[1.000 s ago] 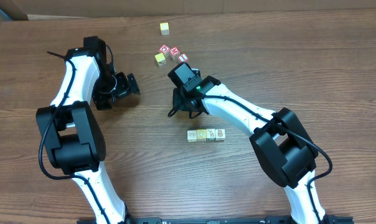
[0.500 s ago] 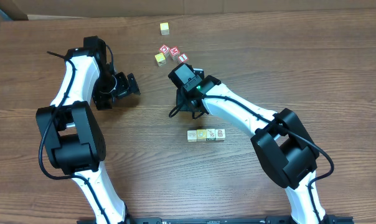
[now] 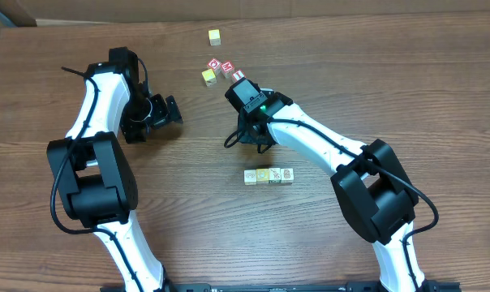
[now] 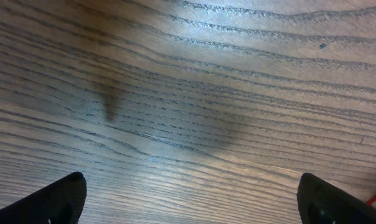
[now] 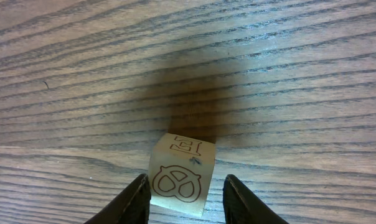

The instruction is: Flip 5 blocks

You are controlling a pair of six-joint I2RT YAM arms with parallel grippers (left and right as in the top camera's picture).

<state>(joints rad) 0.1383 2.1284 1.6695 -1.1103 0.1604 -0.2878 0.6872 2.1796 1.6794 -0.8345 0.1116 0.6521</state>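
right gripper (image 5: pixel 185 198): open around pale block (image 5: pixel 179 179), E and pretzel prints toward wrist camera | left gripper (image 4: pixel 191 198): spread wide, gripped nothing, hung over wood table (image 4: pixel 194 93)

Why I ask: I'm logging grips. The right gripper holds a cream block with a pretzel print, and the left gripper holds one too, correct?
No. The left gripper holds nothing: the left wrist view shows its jaws wide apart with only table between them. The right gripper does not hold the pretzel-print cream block.
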